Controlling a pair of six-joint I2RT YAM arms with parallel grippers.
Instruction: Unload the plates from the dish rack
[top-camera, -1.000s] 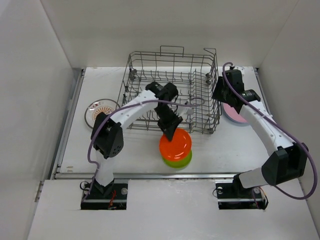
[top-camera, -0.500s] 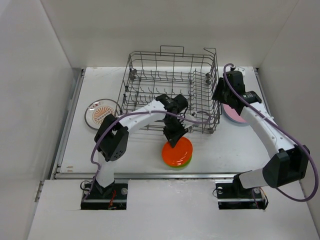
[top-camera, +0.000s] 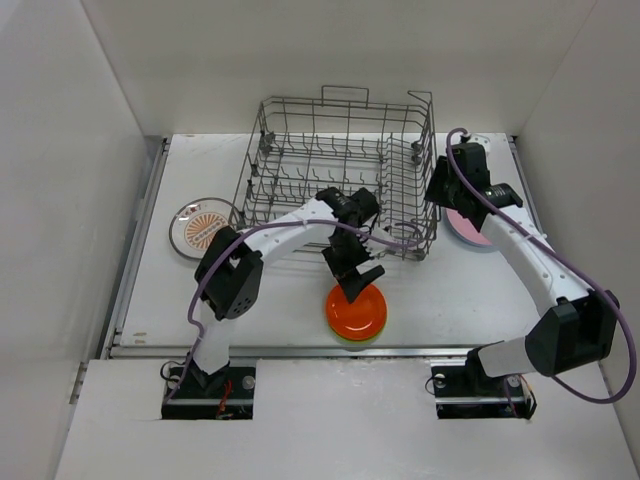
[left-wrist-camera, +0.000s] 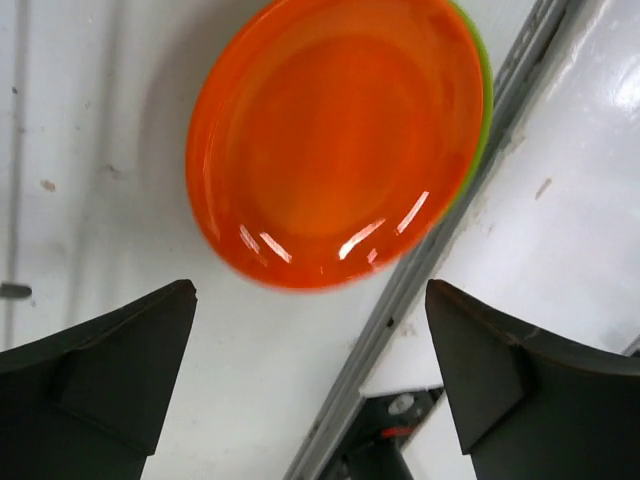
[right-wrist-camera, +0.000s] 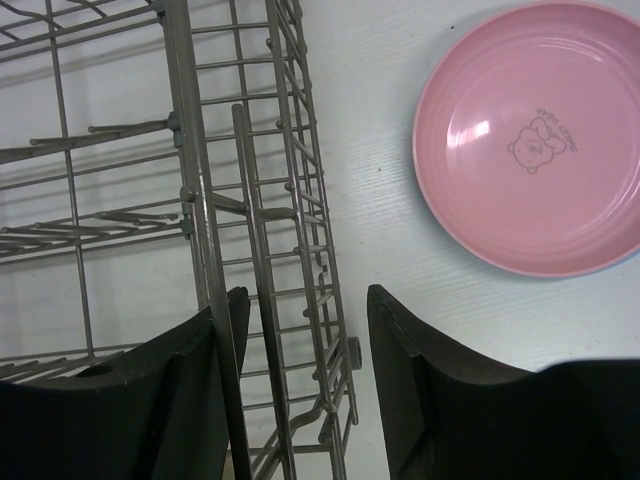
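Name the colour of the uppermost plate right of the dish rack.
Pink plate, best seen in right wrist view.

Pink plate (right-wrist-camera: 540, 140) beside dish rack (right-wrist-camera: 176, 122)

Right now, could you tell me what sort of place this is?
Probably a robot test booth, not a kitchen: bare white walls enclose a white table, holding a grey wire dish rack and coloured round plates.

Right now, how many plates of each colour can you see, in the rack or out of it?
Orange plate: 1
Lime-green plate, under the orange one: 1
Pink plate: 1
Blue plate, only a rim showing under the pink one: 1
Clear sunburst plate: 1
Total: 5, all on the table; none can be seen in the dish rack.
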